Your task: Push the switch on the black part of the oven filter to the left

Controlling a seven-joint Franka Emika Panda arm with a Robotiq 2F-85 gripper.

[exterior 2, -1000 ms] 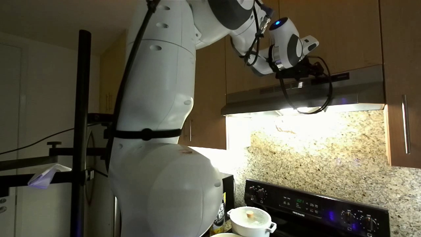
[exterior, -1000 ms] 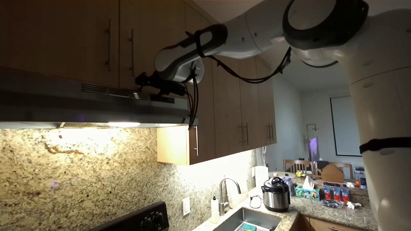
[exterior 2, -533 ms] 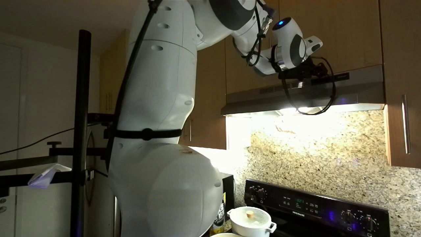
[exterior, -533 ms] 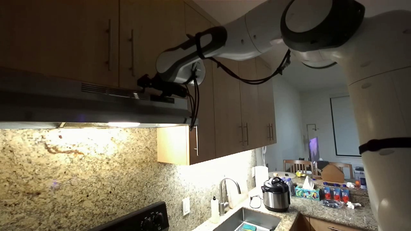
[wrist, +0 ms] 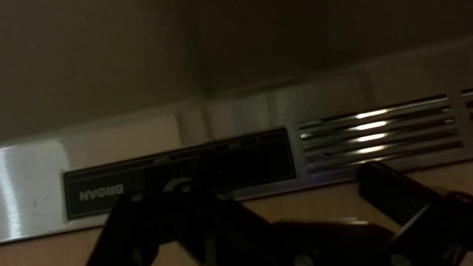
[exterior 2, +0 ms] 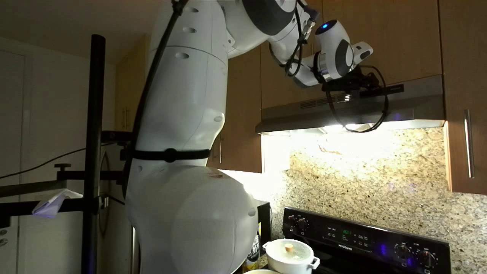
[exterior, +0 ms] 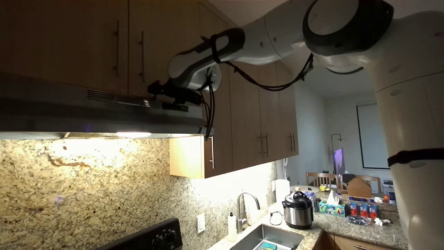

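By the black part (wrist: 136, 175), hand (wrist: 282, 166) slightly farther right.

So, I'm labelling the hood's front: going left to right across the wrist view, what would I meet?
Bright metal streak, pale lettering on the black part, LIGHT label, fainter markings, slotted vent, second vent cut off by the picture's edge.

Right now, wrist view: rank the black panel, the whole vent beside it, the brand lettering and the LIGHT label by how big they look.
1. Black panel, longest even though partly covered
2. Vent
3. Brand lettering
4. LIGHT label, clearly smallest
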